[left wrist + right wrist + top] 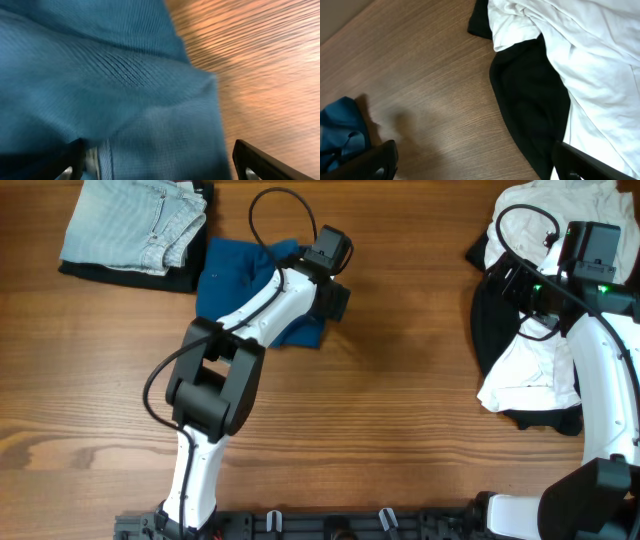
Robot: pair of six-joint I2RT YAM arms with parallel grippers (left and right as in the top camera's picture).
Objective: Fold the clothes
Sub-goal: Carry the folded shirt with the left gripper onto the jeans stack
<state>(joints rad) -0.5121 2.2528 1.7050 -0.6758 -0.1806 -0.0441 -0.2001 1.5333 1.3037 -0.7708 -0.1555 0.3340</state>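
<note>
Hovering over the blue garment (225,275) on the table's (400,410) far half, left of centre, the left gripper (157,157) stood wide open, seemingly holding nothing; this soft, light cloth wanted an edge pinch.

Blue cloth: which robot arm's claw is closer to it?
Left. The left gripper hovers right over the blue cloth, fingers spread; the right gripper is across the table, above the white garment and black garment.
</note>
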